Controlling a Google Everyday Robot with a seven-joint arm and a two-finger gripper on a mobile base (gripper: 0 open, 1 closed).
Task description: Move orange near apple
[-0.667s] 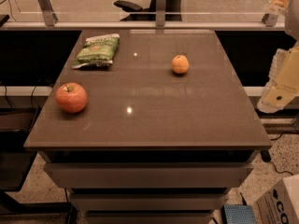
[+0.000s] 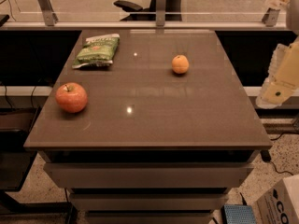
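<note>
The orange (image 2: 180, 64) is a small matte orange fruit sitting on the brown table (image 2: 154, 120), right of centre toward the back. The apple (image 2: 71, 97) is larger, glossy red-orange with a short dark stem, near the table's left edge toward the front. The two fruits lie far apart. My arm's pale body (image 2: 280, 76) hangs off the table's right side, well away from both fruits. The gripper itself shows in part at the right edge of the camera view.
A green snack bag (image 2: 97, 51) lies at the back left of the table. A glass railing with metal posts (image 2: 160, 6) runs behind the table. A cardboard box (image 2: 280, 204) and a blue item (image 2: 238, 214) sit on the floor at front right.
The arm's pale body at the right edge has stayed about where it was. The orange, apple and bag have not moved.
</note>
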